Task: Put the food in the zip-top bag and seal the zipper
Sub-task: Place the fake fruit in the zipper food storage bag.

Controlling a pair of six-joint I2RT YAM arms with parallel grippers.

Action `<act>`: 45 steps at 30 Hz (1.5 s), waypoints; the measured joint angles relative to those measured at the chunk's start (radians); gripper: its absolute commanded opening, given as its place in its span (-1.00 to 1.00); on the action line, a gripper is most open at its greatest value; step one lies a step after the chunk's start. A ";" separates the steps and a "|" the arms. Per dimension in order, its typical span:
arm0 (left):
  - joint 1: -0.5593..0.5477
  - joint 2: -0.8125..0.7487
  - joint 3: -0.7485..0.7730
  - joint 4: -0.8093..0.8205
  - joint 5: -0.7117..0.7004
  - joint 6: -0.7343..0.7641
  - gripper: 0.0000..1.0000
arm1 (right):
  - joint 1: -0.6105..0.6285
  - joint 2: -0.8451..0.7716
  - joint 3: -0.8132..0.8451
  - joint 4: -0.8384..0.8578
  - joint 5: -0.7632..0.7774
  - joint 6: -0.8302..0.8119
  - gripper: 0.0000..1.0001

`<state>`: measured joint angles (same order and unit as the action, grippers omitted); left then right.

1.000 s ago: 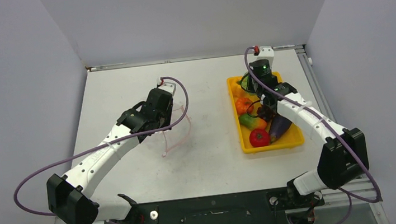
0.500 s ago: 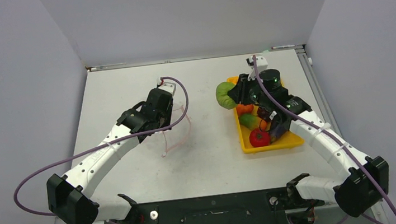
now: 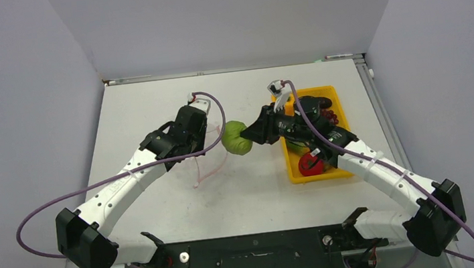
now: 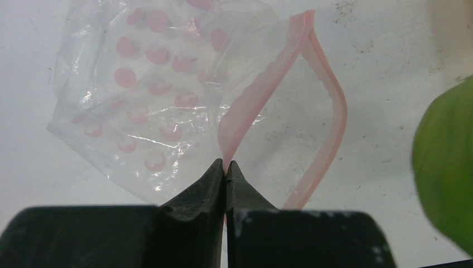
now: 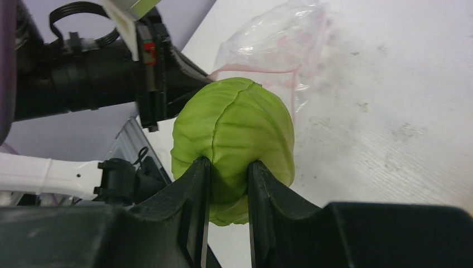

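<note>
My left gripper is shut on the pinkish-red zipper of the clear, pink-dotted zip-top bag and holds its mouth gaping open. In the top view the bag hangs under that gripper. My right gripper is shut on a green cabbage-like food piece, held above the table just right of the bag mouth. The same piece shows at the right edge of the left wrist view. The bag lies just beyond it.
A yellow tray at the right holds more food: a red tomato, dark grapes and a green piece, partly hidden by my right arm. Grey walls enclose the table.
My right arm has lifted the green piece out of the tray and carried it left, up to the bag's mouth. The left arm and bag have not moved.
</note>
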<state>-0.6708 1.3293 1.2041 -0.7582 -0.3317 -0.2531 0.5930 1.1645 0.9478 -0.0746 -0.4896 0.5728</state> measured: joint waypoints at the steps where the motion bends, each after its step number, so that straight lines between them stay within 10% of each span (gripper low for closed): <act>1: 0.000 -0.001 0.000 0.000 0.000 0.000 -1.00 | 0.021 0.008 0.000 0.022 -0.002 0.011 -0.89; 33: 0.013 -0.071 -0.019 0.022 0.068 0.003 -1.00 | 0.256 0.410 0.129 0.172 0.279 0.169 -0.87; 45: 0.006 -0.182 -0.044 0.086 0.104 0.002 -1.00 | 0.299 0.467 0.195 0.171 0.365 0.204 0.52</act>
<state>-0.6647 1.1473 1.1603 -0.6720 -0.2279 -0.2516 0.8917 1.6318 1.1423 0.0959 -0.1246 0.7773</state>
